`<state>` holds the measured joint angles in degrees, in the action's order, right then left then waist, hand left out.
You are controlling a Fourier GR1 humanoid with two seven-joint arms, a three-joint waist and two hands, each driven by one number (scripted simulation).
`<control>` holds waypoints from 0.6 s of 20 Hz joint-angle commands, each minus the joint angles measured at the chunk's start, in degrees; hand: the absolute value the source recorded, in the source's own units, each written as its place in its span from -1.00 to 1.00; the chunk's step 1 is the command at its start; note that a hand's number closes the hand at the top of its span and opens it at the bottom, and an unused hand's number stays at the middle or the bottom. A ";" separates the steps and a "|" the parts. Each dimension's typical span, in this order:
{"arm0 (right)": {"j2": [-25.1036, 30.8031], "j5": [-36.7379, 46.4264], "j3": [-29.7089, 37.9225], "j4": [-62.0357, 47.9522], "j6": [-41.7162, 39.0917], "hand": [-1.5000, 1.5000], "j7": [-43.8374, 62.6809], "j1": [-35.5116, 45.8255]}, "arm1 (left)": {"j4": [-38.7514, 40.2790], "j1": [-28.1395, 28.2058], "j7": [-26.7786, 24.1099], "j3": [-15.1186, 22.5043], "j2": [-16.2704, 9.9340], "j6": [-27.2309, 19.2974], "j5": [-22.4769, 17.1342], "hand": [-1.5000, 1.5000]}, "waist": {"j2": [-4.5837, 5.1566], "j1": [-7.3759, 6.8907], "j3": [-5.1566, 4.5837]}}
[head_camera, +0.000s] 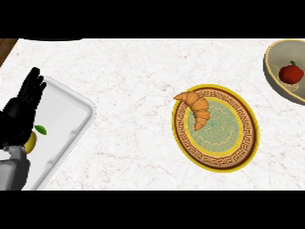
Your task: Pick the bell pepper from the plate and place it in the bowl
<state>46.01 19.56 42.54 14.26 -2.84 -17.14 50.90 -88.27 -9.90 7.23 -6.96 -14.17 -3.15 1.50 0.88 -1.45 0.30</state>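
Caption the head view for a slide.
Red bell pepper in the bowl; croissant on the plate; left hand open.

One plate [215, 157], one bowl [280, 80], one croissant [196, 107], one bell pepper [291, 73], one tray [69, 120].

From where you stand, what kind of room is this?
Most likely a kitchen. The worktop is a pale marble-look counter set with a patterned plate holding a croissant, a bowl with a red bell pepper in it, and a white tray beside the robot's left hand.
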 commanded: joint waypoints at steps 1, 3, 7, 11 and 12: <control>7.05 -4.74 4.61 -2.42 -8.11 -1.00 -0.64 -3.96 | -1.82 1.54 0.69 -0.34 -0.14 -0.08 -0.08 0.00 | -0.17 0.07 -0.04; 8.89 -5.49 4.97 -2.86 -11.75 -1.00 -2.44 -8.16 | -1.68 1.76 0.27 -0.81 -1.39 1.33 -0.39 0.00 | -0.36 0.56 -0.08; 11.18 -7.73 6.87 -4.59 -18.52 -1.00 -6.25 -14.38 | -0.38 -0.56 1.34 -0.59 0.08 0.02 -0.23 0.00 | -0.12 0.84 0.01; 12.77 -10.78 9.12 -5.72 -25.28 -1.00 -7.12 -17.14 | 0.12 2.27 -1.47 -0.59 0.15 0.66 0.16 0.00 | -0.25 0.45 -0.01; 14.31 -10.80 9.25 -6.12 -26.82 -1.00 -6.05 -17.32 | -1.50 0.98 0.51 -0.81 0.86 0.14 -0.95 0.00 | -0.11 0.08 0.10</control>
<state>57.49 10.74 50.24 9.41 -23.23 -23.31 36.19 -88.90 -8.80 7.11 -7.42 -13.74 -2.99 1.35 0.73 -1.02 0.33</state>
